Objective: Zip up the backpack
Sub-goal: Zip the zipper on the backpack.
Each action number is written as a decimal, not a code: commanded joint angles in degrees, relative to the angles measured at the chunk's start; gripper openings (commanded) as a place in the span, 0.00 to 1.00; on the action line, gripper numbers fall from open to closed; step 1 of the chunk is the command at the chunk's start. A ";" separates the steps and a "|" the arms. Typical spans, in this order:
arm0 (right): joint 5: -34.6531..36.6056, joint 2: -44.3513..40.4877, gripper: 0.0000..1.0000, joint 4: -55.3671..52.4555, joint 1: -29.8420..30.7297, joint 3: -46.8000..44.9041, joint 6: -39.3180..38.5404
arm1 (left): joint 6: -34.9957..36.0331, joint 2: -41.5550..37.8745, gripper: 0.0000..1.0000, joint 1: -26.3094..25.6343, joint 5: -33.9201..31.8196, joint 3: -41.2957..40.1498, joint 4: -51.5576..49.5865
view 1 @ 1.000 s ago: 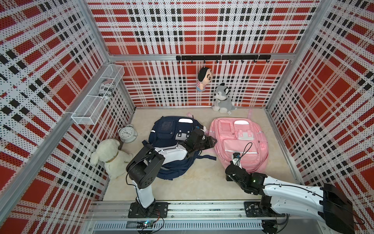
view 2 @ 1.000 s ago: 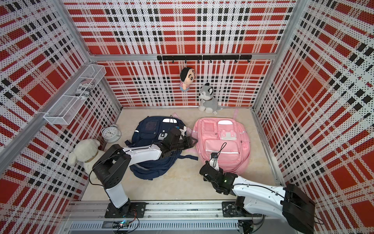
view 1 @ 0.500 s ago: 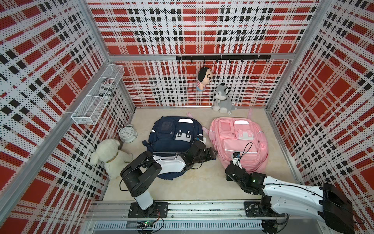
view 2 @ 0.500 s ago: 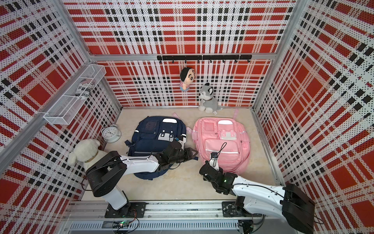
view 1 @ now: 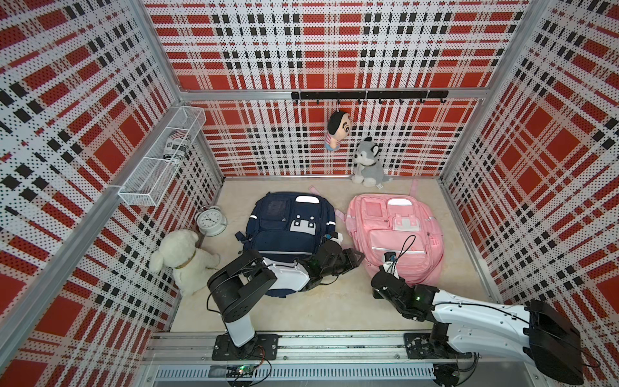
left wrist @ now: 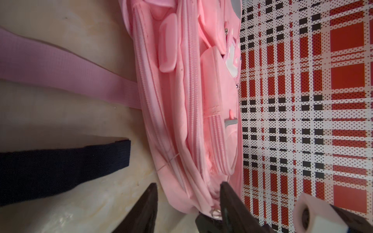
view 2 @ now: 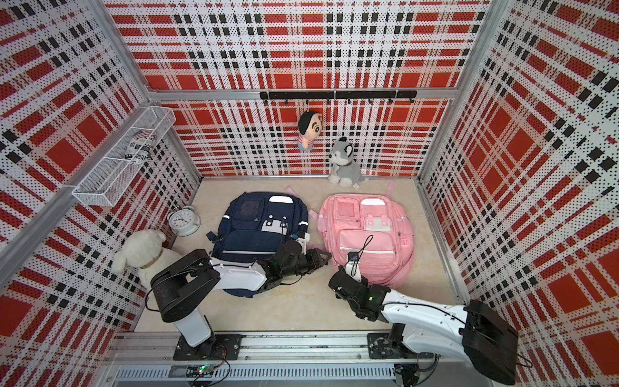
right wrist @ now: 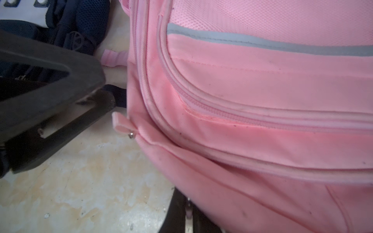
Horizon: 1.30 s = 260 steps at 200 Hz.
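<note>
The pink backpack (view 1: 395,231) (view 2: 365,228) lies flat on the floor at the right, in both top views. My left gripper (view 1: 355,258) (view 2: 322,258) is open at its near left corner. In the left wrist view the left gripper (left wrist: 187,184) has its jaws either side of that corner (left wrist: 187,193), with a metal zipper ring (left wrist: 217,212) by one finger. The right wrist view shows the pink zipper pull (right wrist: 121,126) a short way off the left gripper's fingers (right wrist: 60,90). My right gripper (view 1: 382,284) (right wrist: 188,217) is shut under the backpack's near edge; whether it pinches fabric is hidden.
A navy backpack (view 1: 288,228) lies left of the pink one under my left arm, its strap (left wrist: 60,167) on the floor beside a pink strap (left wrist: 60,68). A white plush dog (view 1: 184,258), an alarm clock (view 1: 211,219) and a husky plush (view 1: 366,164) stand along the walls.
My left gripper has come off the navy backpack and moved back toward the near side to the pink backpack's near left corner. The right arm has stayed put.
</note>
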 commanded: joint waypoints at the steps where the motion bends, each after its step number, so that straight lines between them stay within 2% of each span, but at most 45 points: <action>1: 1.95 1.58 0.00 1.17 0.21 2.33 -0.78 | -0.51 1.44 0.52 -0.36 0.06 0.12 2.20; 53: 1.45 1.24 0.00 3.94 0.20 2.29 -2.01 | -0.64 3.23 0.51 0.13 0.32 0.59 3.34; 95: -0.03 1.23 0.00 5.58 0.20 2.07 -2.88 | -0.17 6.28 0.45 0.32 1.46 2.94 3.39; 148: -2.61 3.36 0.00 8.06 0.39 2.69 -4.37 | -0.03 8.11 0.49 0.66 1.03 4.07 4.65; 175: -3.24 4.46 0.00 8.92 0.47 2.93 -4.63 | 0.36 9.46 0.48 1.01 1.46 5.19 4.62; 189: -3.32 4.70 0.00 8.92 0.56 3.22 -4.59 | 0.62 10.33 0.42 1.32 1.85 5.80 4.75; 222: -3.22 4.31 0.00 8.36 0.65 3.00 -4.45 | 0.93 10.87 0.14 2.18 2.34 6.13 4.94; 260: -3.03 3.20 0.00 7.35 0.65 2.48 -4.11 | 1.33 9.69 0.00 3.59 2.34 5.10 5.00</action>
